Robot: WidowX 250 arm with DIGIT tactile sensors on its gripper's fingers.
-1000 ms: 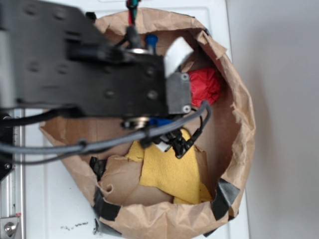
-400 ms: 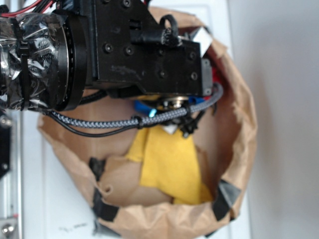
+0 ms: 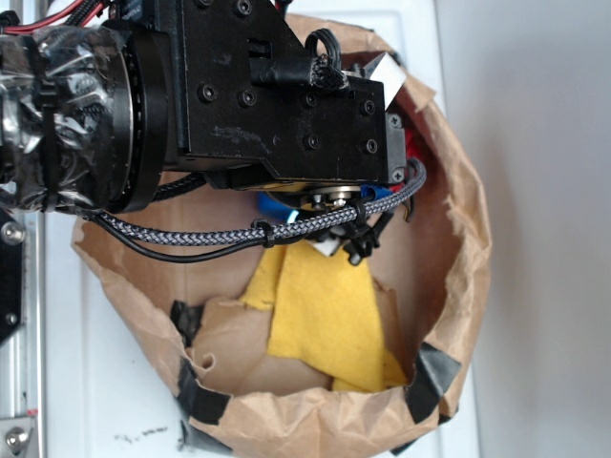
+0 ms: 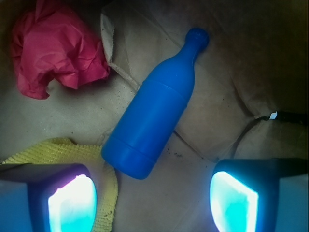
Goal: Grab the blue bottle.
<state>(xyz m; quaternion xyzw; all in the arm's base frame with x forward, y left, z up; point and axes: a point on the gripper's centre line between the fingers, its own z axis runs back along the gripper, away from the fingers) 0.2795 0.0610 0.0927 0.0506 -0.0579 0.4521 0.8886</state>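
The blue bottle (image 4: 157,106) lies on its side on the brown paper, cap toward the upper right, base toward the lower left. My gripper (image 4: 152,200) hangs above it, open, its two glowing pads (image 4: 72,203) standing wide apart just below the bottle's base with nothing between them. In the exterior view the arm covers most of the bottle; only a blue sliver (image 3: 279,201) shows under the black wrist. The gripper's fingers are hidden there.
A red crumpled ball (image 4: 55,50) lies left of the bottle's neck. A yellow cloth (image 3: 325,310) lies beside the bottle's base. Everything sits inside a crumpled brown paper bag (image 3: 458,248) with rolled walls, taped with black tape (image 3: 430,377). A cable (image 4: 270,118) runs at the right.
The arm was already over the bag and shifted there, then held almost still. The bottle, ball and cloth stay where they were.
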